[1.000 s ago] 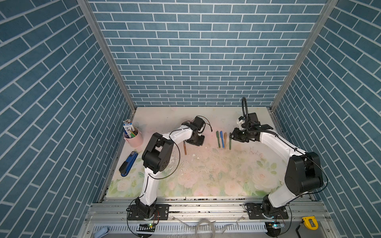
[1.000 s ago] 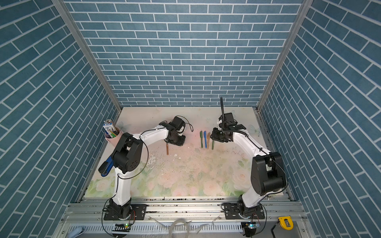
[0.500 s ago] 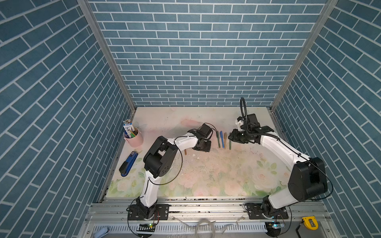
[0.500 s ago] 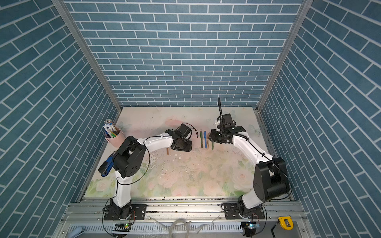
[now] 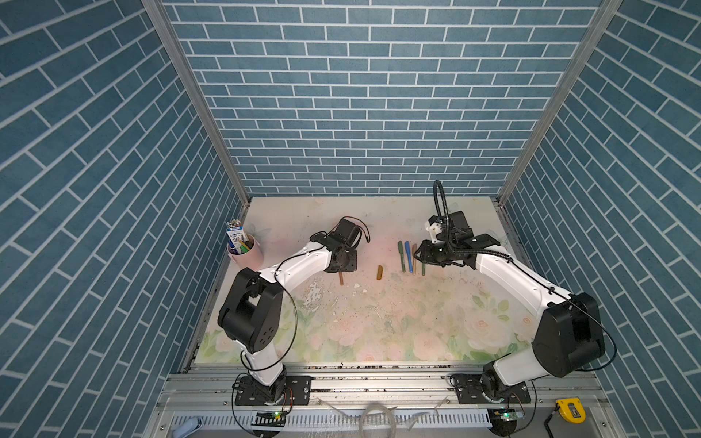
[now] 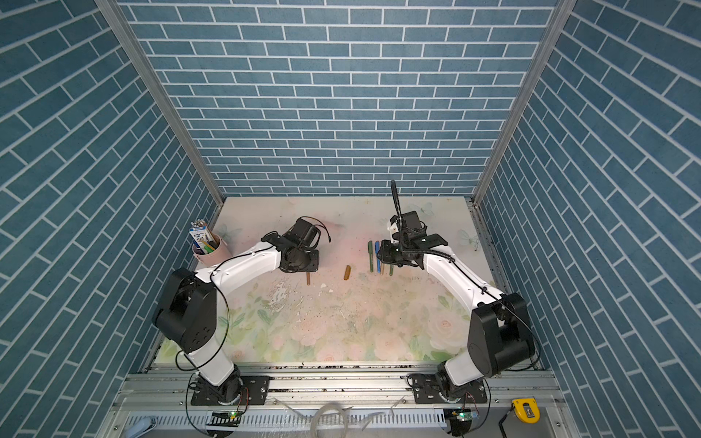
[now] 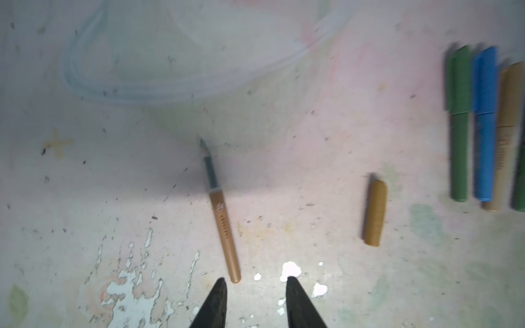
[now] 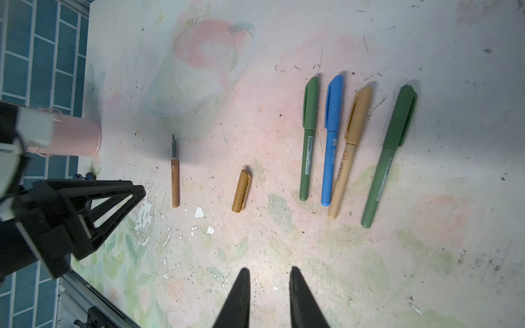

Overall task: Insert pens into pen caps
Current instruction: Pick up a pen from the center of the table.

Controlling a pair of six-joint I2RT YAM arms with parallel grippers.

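An uncapped golden-brown pen [image 7: 221, 215] with a dark tip lies on the mat, seen in both top views [image 5: 341, 280]. A loose golden-brown pen cap [image 7: 375, 213] lies to its right [image 5: 379, 272], apart from it. My left gripper [image 7: 255, 279] hovers open just behind the pen's blunt end, holding nothing. Further right lie capped pens side by side: green [image 8: 308, 142], blue [image 8: 331, 142], golden-brown [image 8: 348, 153] and green [image 8: 389, 156]. My right gripper [image 8: 270, 269] stands open by a narrow gap near that row [image 5: 428, 258], also holding nothing.
A pink cup [image 5: 248, 254] holding pencils and a carton stands at the mat's left edge. Chipped white flecks [image 7: 289, 269] mark the mat near the left fingertips. Blue brick walls close in three sides. A yellow tape measure [image 5: 569, 408] lies off the table at front right.
My left gripper reached right toward the middle, opened, then drew back left over the uncapped pen. The golden-brown cap now lies in the open where it had been. The right arm barely shifted.
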